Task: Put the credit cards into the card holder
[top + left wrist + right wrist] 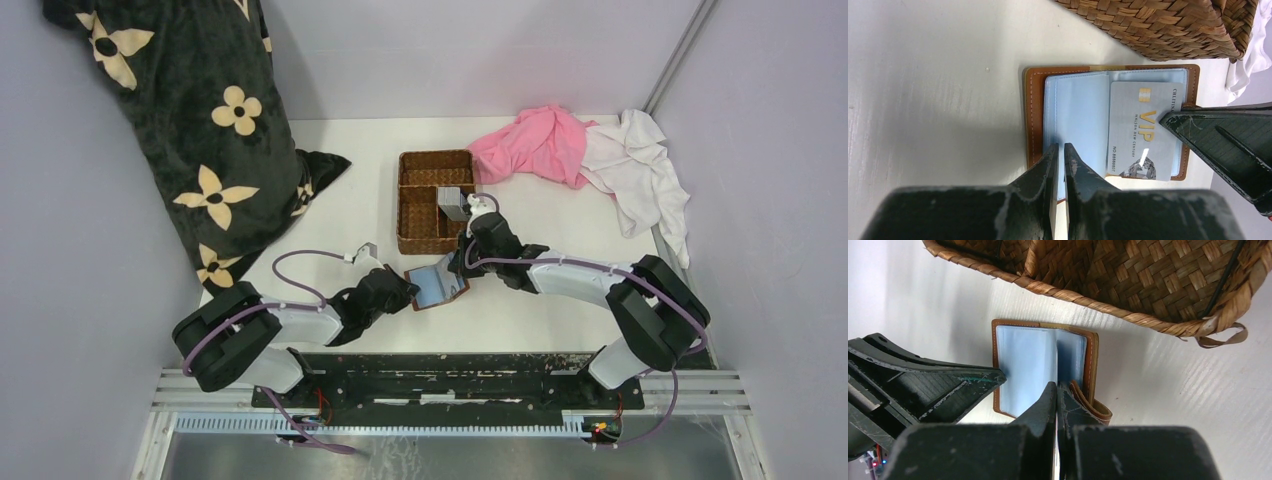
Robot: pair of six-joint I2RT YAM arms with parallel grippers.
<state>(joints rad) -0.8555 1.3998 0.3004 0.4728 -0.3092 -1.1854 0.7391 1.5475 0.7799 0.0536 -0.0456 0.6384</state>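
Observation:
The card holder [435,285] is a brown leather wallet lying open, its pale blue inside showing [1075,110] [1023,360]. My left gripper [408,290] [1061,150] is shut at the left edge of its left blue page. A grey-silver credit card [1138,135] marked VIP lies against the right blue page, one end sticking out past the wallet's edge. My right gripper [462,265] [1057,386] is shut on that card, which is edge-on between its jaws in the right wrist view. One of its fingers [1218,145] covers the card's right side.
A brown wicker basket [435,155] [1158,25] [1128,280] with compartments stands just behind the wallet; a grey piece [452,203] sits in it. Pink cloth [530,145] and white cloth [640,170] lie at the back right. A black flowered cushion [190,130] leans at the left.

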